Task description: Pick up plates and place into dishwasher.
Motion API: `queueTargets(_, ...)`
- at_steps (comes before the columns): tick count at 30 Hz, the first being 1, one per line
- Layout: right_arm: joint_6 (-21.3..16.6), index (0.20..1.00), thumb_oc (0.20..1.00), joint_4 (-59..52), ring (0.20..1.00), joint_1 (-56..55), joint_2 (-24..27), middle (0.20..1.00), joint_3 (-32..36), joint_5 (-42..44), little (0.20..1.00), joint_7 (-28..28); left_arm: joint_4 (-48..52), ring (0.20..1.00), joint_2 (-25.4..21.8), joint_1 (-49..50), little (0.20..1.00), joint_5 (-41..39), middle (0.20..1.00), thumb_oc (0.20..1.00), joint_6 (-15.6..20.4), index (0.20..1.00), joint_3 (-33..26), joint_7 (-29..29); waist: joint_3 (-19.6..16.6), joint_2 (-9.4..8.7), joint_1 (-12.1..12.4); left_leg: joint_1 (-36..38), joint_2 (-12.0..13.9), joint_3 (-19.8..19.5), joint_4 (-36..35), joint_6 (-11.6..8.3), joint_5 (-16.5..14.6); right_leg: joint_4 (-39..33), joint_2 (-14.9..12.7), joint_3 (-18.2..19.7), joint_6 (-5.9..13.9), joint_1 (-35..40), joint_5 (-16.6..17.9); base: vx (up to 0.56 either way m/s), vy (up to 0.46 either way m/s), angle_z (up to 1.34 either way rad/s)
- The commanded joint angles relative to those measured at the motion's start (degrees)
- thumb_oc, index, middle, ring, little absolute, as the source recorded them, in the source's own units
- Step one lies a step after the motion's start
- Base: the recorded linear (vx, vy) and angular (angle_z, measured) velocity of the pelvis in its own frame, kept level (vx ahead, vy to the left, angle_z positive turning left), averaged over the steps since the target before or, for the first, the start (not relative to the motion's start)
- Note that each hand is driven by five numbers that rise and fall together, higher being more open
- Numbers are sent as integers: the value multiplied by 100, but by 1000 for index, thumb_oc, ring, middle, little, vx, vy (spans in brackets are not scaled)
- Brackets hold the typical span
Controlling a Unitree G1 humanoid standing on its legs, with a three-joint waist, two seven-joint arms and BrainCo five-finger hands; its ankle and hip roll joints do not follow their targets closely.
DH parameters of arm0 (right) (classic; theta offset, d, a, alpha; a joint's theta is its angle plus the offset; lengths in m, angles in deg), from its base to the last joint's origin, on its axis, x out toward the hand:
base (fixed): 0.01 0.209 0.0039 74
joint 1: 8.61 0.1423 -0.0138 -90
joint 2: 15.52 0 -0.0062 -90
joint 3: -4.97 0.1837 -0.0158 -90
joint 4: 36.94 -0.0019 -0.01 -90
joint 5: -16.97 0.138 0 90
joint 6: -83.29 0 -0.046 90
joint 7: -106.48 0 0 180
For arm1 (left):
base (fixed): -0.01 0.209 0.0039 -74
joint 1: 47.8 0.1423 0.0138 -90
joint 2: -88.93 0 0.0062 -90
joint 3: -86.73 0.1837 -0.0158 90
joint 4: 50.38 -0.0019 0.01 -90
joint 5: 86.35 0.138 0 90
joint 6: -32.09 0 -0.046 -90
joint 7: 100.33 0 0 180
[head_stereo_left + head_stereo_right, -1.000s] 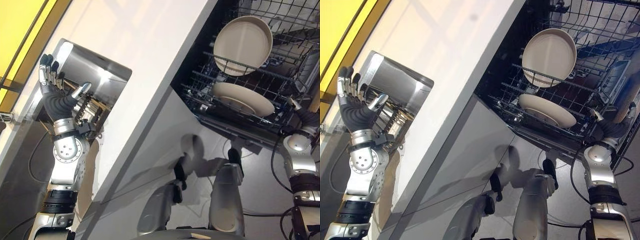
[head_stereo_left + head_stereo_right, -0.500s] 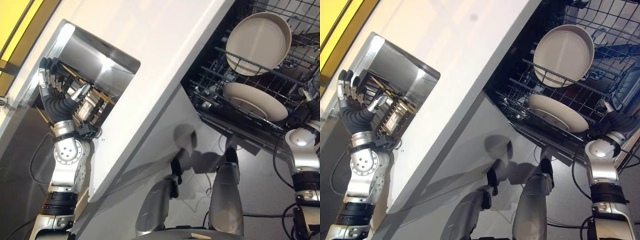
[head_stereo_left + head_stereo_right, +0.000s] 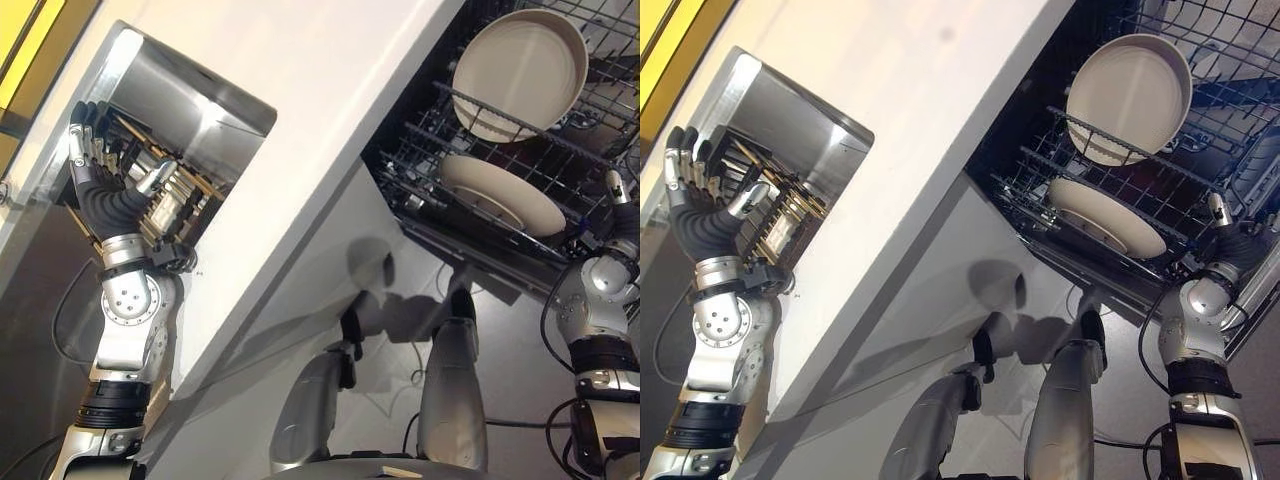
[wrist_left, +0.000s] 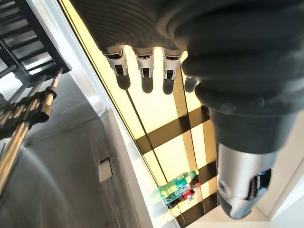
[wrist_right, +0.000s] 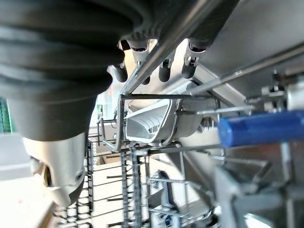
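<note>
while its fingers [image 4: 143, 71] stand straight and spread, holding nothing, the left hand [image 3: 100, 190] hovers at the sink's [image 3: 215, 110] outer edge, beside the dish rack [image 3: 165, 200] inside it. the right hand [image 3: 1240, 245] sits at the dishwasher rack's [image 3: 500, 130] near corner, fingers [image 5: 190, 59] extended over a rack wire. two plates [image 3: 515, 70] [image 3: 495, 195] stand tilted in that rack, apart from both hands.

Plates [image 3: 515, 70] in dishwasher rack [image 3: 470, 160]
</note>
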Motion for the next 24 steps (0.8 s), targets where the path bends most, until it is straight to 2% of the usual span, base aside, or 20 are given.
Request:
queueTargets(1,-345,1000,1000,-135,1000,319,-259,1000,-399,-106,1000,-1436,174,1000,129,-172,1000,41,1000,1000,219,1000,-25,-87,409,286,67,-259,146,-372,742,-95,-415,-496,-208,179,-218,288,173,-3,31,-6)
queueTargets(3,-487,1000,1000,-295,1000,326,-226,1000,-512,-279,1000,-1659,153,1000,155,-194,1000,43,1000,1000,213,1000,-47,-97,409,270,65,-258,145,-362,740,-109,-394,-506,-227,173,-201,283,201,-9,49,-6)
queueTargets(6,-490,1000,1000,-465,1000,403,-181,1000,-631,-498,1000,-1935,59,1000,217,-243,1000,59,1000,1000,223,1000,-76,-162,409,232,67,-239,137,-346,706,-115,-373,-560,-247,163,-174,306,231,-7,72,-2)
queueTargets(15,180,1000,1000,-1011,1000,1173,-123,1000,-1060,-846,1000,-1931,-21,1000,236,-425,1000,107,1000,1000,67,1000,-51,-301,401,228,296,-144,51,-315,616,-116,-296,-650,-451,-17,-138,534,254,-22,88,3)
queueTargets(20,510,1000,1000,-1100,1000,1431,-116,1000,-1192,-964,1000,-1993,42,1000,251,-309,1000,7,1000,1000,-2,1000,-65,-302,263,300,472,-112,-100,-320,685,-80,-354,-650,-649,-104,-107,671,248,54,143,13)
queueTargets(24,674,1000,1000,-1162,1000,1569,-89,1000,-1283,-967,1000,-2026,93,1000,236,-215,1000,-75,1000,1000,-76,1000,-46,-271,111,287,629,-25,-222,-360,728,-56,-428,-776,-852,-195,-83,901,317,93,117,24)
